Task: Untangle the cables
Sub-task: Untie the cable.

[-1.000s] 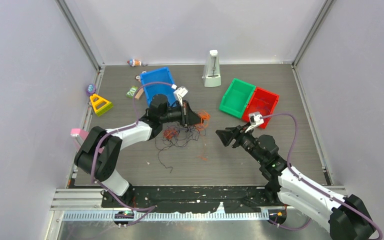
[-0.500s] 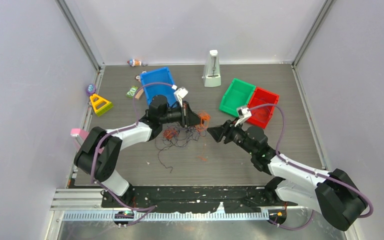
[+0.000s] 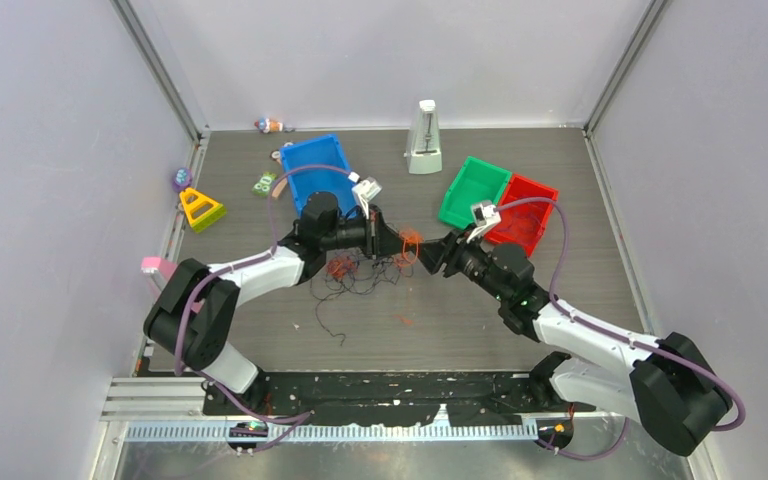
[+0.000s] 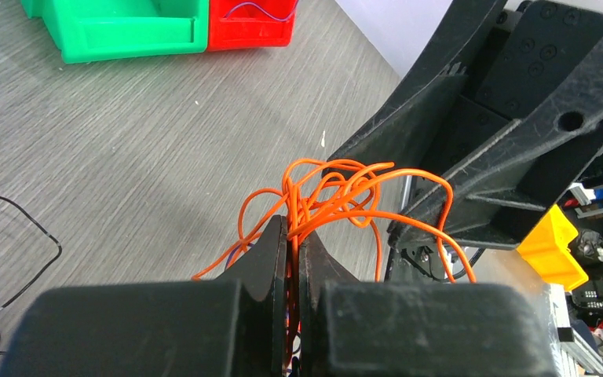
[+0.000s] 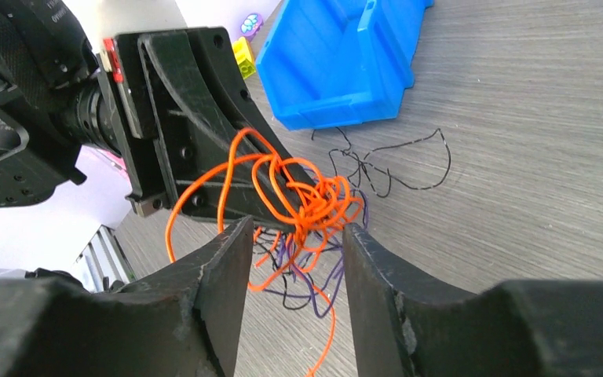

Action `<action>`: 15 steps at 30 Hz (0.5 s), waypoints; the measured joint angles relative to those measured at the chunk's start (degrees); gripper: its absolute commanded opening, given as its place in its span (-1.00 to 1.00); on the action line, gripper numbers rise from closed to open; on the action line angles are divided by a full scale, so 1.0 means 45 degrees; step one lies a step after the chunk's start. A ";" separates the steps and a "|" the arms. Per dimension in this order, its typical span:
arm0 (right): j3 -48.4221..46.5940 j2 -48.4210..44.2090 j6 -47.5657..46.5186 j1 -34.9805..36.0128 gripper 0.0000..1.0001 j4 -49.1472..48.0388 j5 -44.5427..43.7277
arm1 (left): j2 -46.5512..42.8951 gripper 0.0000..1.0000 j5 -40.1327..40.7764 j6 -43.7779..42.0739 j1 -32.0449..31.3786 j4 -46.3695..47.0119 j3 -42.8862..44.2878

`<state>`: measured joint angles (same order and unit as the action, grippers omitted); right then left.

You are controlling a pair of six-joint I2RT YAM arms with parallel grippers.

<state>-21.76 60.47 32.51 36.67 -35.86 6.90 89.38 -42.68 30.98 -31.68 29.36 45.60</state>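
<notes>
The left pincer is clamped shut on a snarl of orange cables, its two fingers pressed together with the strands looping up and out past the tips. In the top view this orange clump hangs well above the counter near its middle, between the two arms.

The right pincer faces the left one head-on with its jaws about half open. The orange knot sits in the gap between its fingers, and no contact between a finger and a strand can be made out. A few purple and black strands dangle from the knot at 6 o'clock.

More cables lie on the counter at 7 o'clock from the held clump: a small red bundle and loose black squiggles trailing toward the near edge. A short orange scrap lies apart at 6 o'clock.

A blue bin stands at 11 o'clock from the clump. A green bin and a red bin stand side by side, touching, at 2 o'clock. In the left wrist view, a thin purple strand lies in the red bin. A white metronome stands upright at 12 o'clock near the back wall.
</notes>
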 measured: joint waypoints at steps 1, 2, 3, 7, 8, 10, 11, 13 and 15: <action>-0.0087 0.0049 -0.0005 0.0000 -0.13 0.0015 0.0000 | -0.0010 -1.00 -0.0005 -0.0019 -0.0029 -0.0015 0.0000; -0.0189 0.0102 -0.0005 0.0000 -0.25 0.0039 0.0000 | -0.0015 -1.00 -0.0005 -0.0044 -0.0053 -0.0019 0.0000; -0.0296 0.0175 -0.0015 0.0000 -0.29 0.0087 -0.0005 | -0.0015 -1.00 -0.0005 -0.0053 -0.0073 -0.0019 0.0000; -0.0559 0.0418 -0.0005 0.0000 -0.52 0.0219 -0.0049 | -0.0029 -0.77 -0.0005 -0.0136 -0.0121 -0.0019 0.0000; -0.0559 0.0432 -0.0005 0.0000 -0.58 0.0282 -0.0049 | -0.0049 -0.69 -0.0005 -0.0170 -0.0121 -0.0015 0.0000; -0.0559 0.0432 -0.0005 0.0000 -0.70 0.0379 -0.0053 | -0.0097 -0.50 -0.0010 -0.0253 -0.0126 0.0005 0.0000; -0.0559 0.0432 0.0000 0.0000 -0.77 0.0398 -0.0049 | -0.0121 -0.41 -0.0015 -0.0267 -0.0126 0.0034 -0.0010; -0.0559 0.0432 0.0024 0.0000 -0.88 0.0437 -0.0029 | -0.0175 -0.23 -0.0044 -0.0291 -0.0126 0.0141 -0.0049; -0.0559 0.0432 0.0073 0.0000 -0.89 0.0505 0.0005 | -0.0228 -0.14 -0.0097 -0.0272 -0.0126 0.0243 -0.0121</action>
<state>-24.27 62.41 32.84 36.67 -33.58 6.92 88.36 -43.11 29.76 -32.25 30.46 45.06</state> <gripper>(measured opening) 0.085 0.342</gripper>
